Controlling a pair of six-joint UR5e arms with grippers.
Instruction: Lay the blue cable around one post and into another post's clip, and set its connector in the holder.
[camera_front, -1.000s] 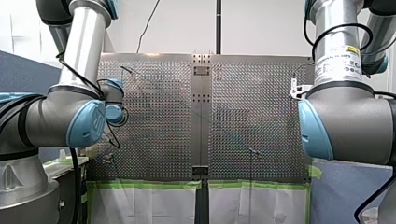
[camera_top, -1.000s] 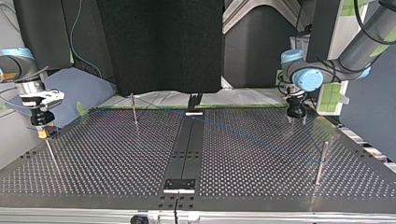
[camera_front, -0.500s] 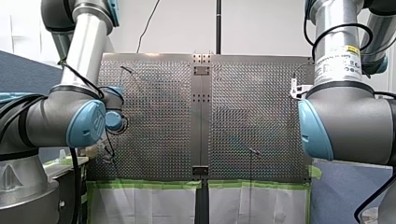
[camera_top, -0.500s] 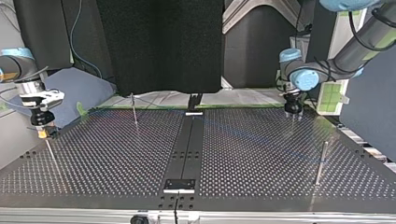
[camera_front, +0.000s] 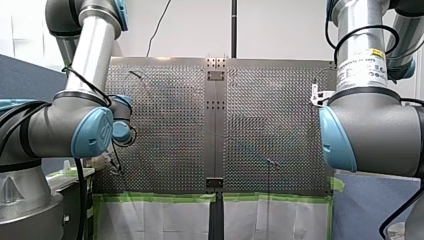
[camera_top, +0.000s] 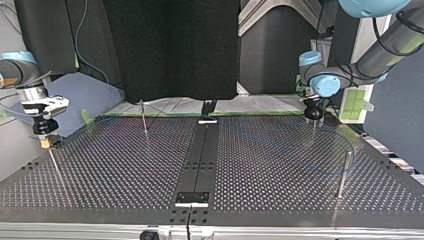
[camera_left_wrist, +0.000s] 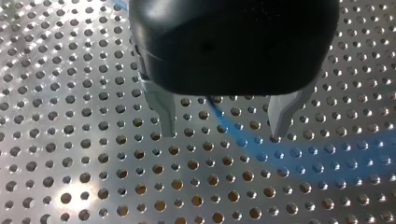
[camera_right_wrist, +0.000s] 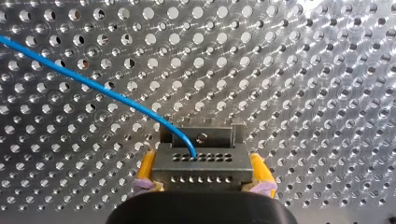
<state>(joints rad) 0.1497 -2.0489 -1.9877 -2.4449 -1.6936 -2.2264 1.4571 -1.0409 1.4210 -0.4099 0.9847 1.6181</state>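
Two grippers to log, read across the top view from its left. My right gripper (camera_top: 46, 141) sits at the table's (camera_top: 125, 170) side edge, yellow pads clamped on the grey connector (camera_right_wrist: 201, 163). The blue cable (camera_right_wrist: 93, 86) leaves the connector's face and runs off over the perforations. Connector not yet set down anywhere. Next along is a thin post (camera_top: 143, 117); the cable is faint nearby and contact is not readable. Beyond the centre strip (camera_top: 200, 155) is my left gripper (camera_top: 314, 119), fingers (camera_left_wrist: 163, 114) apart, nothing clamped. The cable passes between them, blurred and loose over the plate. Past it the cable bows in an arc by the taller post (camera_top: 344, 172); around it or merely beside it, I cannot tell.

Step in hand, my judgement: re-taking the cable to route it round that post. To do it well:
- let the cable settle first;
- close on it near the post and keep it low;
- hold the connector steady on the right so no slack runs back.

Versus a second ago: my left gripper has come down. The cable, then a near-straight line, now sags into the arc. Right gripper unmoved.
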